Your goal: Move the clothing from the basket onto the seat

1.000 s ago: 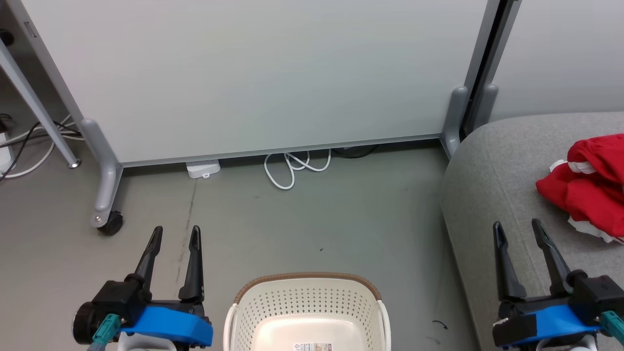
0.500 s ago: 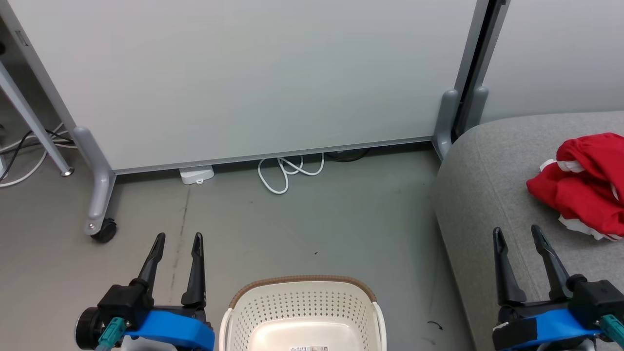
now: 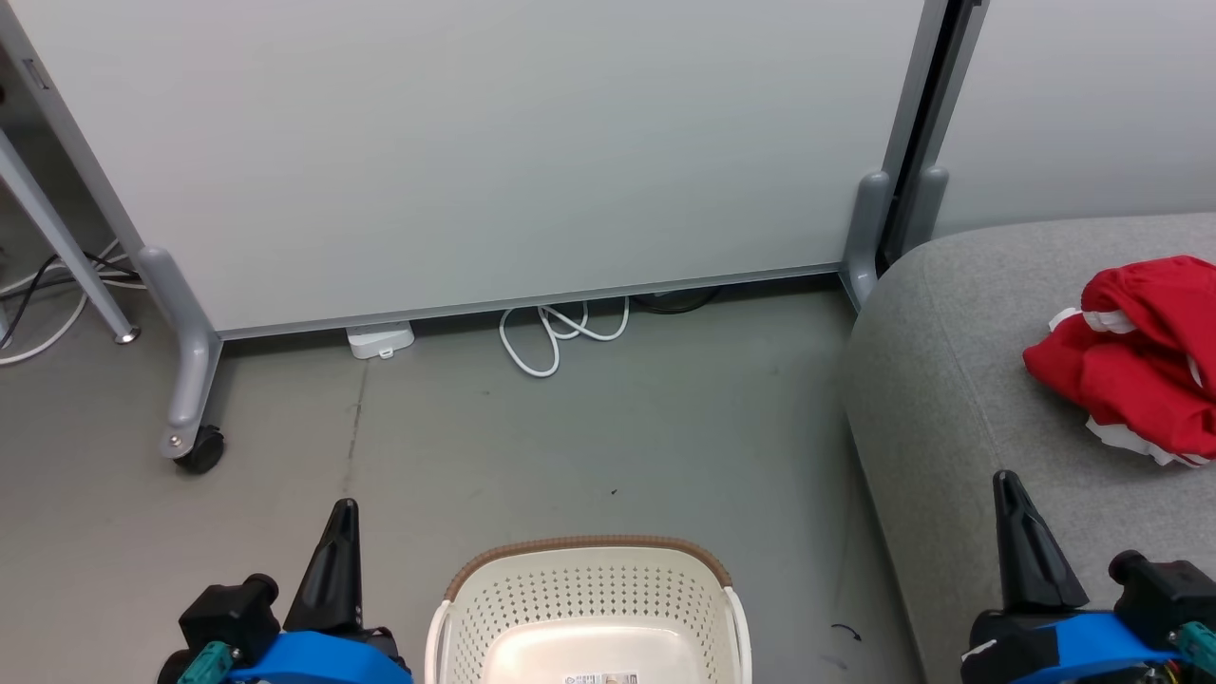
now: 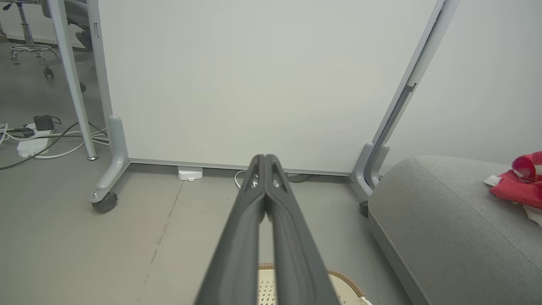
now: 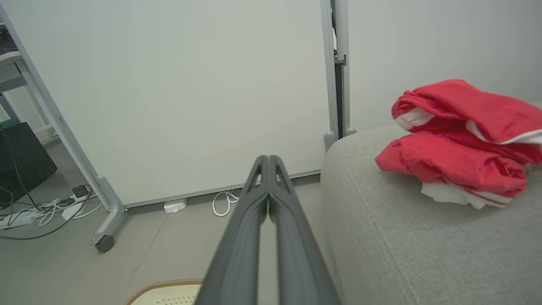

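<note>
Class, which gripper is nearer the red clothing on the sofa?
Right. The right gripper is by the sofa, near the clothing; the left gripper is left of the basket, farther away.

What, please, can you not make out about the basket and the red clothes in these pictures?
Basket: the head view's bottom edge cuts off its near half.
Label on its floor: clipped by that edge, too small to read.
Red clothes: cropped by the right edge in all three views; folds hide how many pieces.
</note>
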You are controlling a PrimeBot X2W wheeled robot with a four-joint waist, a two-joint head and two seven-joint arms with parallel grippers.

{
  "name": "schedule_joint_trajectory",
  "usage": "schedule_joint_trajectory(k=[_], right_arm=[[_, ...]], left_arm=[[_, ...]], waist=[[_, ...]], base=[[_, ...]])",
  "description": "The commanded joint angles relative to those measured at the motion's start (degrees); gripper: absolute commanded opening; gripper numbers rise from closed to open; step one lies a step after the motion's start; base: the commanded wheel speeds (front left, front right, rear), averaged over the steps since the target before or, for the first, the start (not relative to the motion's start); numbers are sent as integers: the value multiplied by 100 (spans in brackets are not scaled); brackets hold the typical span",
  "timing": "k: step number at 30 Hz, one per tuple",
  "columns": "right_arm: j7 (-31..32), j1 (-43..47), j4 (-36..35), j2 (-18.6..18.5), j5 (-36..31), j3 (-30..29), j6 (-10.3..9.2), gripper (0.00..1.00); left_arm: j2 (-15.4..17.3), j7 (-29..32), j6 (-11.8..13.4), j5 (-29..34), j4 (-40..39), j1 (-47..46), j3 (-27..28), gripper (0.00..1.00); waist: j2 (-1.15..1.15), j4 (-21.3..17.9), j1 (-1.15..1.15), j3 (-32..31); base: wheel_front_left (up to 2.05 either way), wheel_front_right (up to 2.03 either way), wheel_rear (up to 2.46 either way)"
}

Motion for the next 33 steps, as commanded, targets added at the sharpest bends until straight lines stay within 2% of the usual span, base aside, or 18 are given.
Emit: schedule_joint_trajectory(k=[1, 16, 33], right_arm=[[45, -134, -75, -18, 219, -23, 0, 0], [415, -224, -46, -20, 1803, -31, 0, 0], [789, -337, 18, -23, 3295, -66, 1, 0]], left_arm=[[6, 39, -1, -194, -112, -161, 60, 0], [-32, 418, -3, -1681, -220, -236, 263, 0], [-68, 788, -6, -3086, -305, -316, 465, 0]], waist=[[0, 0, 0, 2], [0, -4, 0, 24], [0, -10, 0, 48]], base=[[0, 0, 0], [0, 0, 0], [0, 0, 0]])
